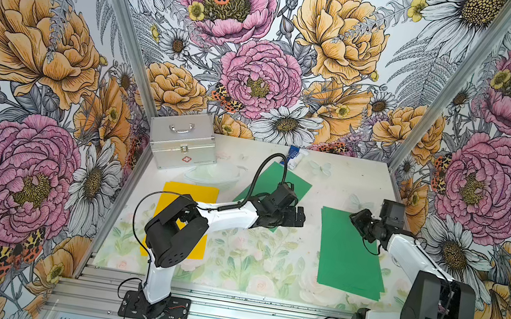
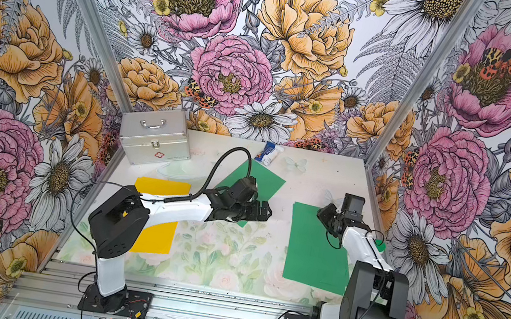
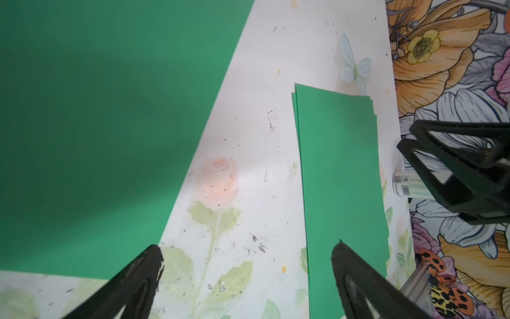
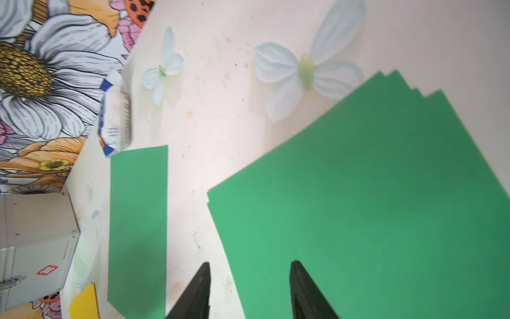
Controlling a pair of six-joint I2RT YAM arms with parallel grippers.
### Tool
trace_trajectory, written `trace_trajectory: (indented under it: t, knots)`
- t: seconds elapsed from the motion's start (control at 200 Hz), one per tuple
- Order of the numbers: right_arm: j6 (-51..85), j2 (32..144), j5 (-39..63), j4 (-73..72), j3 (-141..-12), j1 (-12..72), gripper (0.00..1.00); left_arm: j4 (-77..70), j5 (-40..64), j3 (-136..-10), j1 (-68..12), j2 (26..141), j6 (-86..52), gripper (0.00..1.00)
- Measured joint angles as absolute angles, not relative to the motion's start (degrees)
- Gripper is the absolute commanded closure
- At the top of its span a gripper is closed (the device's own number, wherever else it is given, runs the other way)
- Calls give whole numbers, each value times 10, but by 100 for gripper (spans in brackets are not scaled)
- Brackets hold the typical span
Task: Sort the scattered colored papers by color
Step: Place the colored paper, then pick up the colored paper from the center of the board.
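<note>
Left gripper [image 3: 248,247] gapes wide and empty over the table [image 3: 248,138], between the lone green sheet [image 3: 110,124] and the green stack [image 3: 342,179]. Right gripper [image 4: 251,263] is half apart, holding nothing, astride the stack's edge. The top views show the yellow paper [image 1: 193,190] partly hidden by the left arm, left of centre. My right wrist view catches the stack's fanned corners.

from my station i saw a silver metal case [image 1: 182,140] standing upright at the upper left of the table [image 1: 232,254], with a handle on top and a small red cross mark on its front. a blue-and-white packet [image 1: 296,158] lay at the table's far edge, upper centre in both top views, well apart from the case. the tabletop carried a faded floral print with pale butterflies [image 4: 306,69]; i could not tell whether they were printed or stuck on. flowered wallpaper [image 1: 39,46] covered the walls, and an aluminium rail [image 1: 240,314] ran along the bottom.
</note>
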State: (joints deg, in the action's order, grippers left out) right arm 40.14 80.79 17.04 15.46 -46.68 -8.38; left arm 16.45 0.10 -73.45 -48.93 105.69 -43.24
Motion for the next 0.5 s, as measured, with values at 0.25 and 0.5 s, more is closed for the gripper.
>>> trace_trajectory:
  t: [0.25, 0.5]
  knots:
    - [382, 915, 173, 153, -577, -39, 7, 231, -107, -735, -467, 996, -398, 2]
    - [363, 1034, 222, 154, -712, -8, 1, 225, -77, -686, -348, 981, -385, 2]
